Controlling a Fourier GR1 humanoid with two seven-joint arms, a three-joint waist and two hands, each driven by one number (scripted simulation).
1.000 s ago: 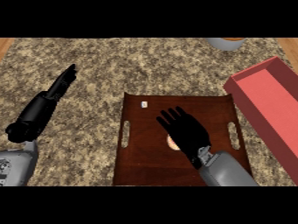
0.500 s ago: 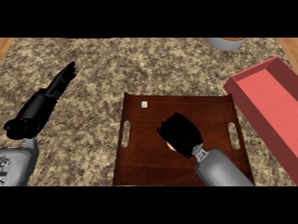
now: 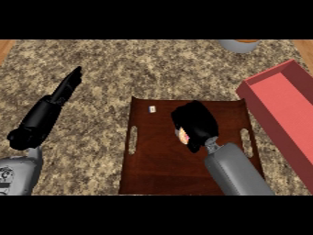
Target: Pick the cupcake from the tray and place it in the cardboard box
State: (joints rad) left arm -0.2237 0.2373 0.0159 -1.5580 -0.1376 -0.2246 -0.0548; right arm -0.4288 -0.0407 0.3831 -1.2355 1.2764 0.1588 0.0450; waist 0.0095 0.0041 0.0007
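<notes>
Now gripping: my right hand (image 3: 194, 124) is curling its fingers around the cupcake (image 3: 183, 135) on the tray (image 3: 152, 160).
Lift: I am judging a straight rise best before swinging toward the cardboard box (image 3: 291, 110).
Left hand (image 3: 50, 108): resting on the surface, fingers straight.

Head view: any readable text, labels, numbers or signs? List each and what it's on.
None readable.
Tray: a small pale tag or mark near its far left corner, too small to tell if it bears text.
Box: plain red walls, no print visible.
Left forearm shell: faint dark markings, too blurred to read.
Cupcake: mostly hidden by the right hand, no label visible.
</notes>
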